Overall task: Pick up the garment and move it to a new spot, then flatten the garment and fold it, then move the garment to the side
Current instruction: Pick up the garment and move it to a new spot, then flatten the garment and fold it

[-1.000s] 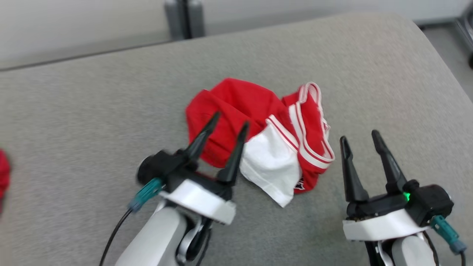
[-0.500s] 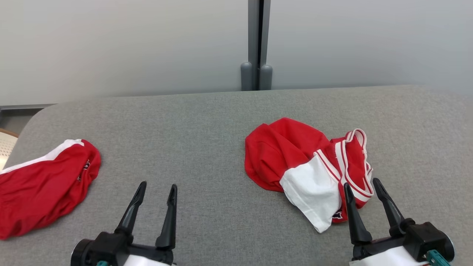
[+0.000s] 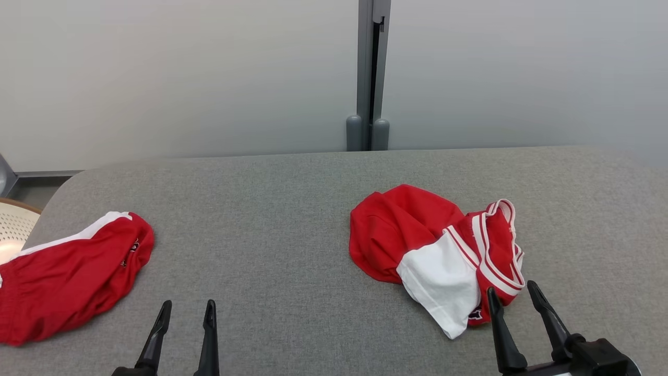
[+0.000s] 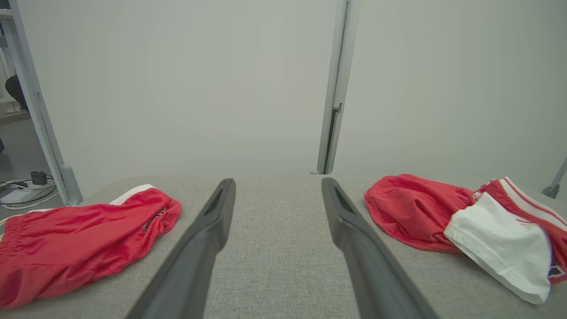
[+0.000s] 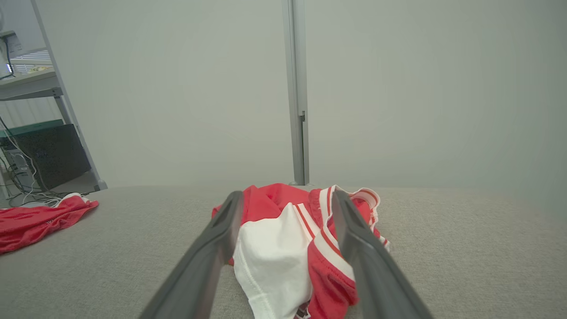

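Note:
A crumpled red garment (image 3: 402, 230) with a white panel and white-striped trim lies right of centre on the grey padded table (image 3: 271, 209). My right gripper (image 3: 511, 293) stands open just in front of its near right edge, fingers apart and empty. In the right wrist view the garment (image 5: 274, 248) lies straight ahead between the open right gripper (image 5: 288, 195) fingers. My left gripper (image 3: 188, 310) is open and empty at the lower left, well away from the garment. The left wrist view has the left gripper (image 4: 278, 182) over bare table, the garment (image 4: 416, 208) off to its right.
A second red garment (image 3: 73, 271) with a white stripe lies flat at the table's left end, also seen in the left wrist view (image 4: 75, 239). A grey post (image 3: 369, 78) splits the pale wall behind. A pale round object (image 3: 13, 230) sits beyond the left edge.
The head camera has swung and lifted, so the whole picture shifted. My left gripper has come off the crumpled garment and now sits far to its left. Both grippers stay open.

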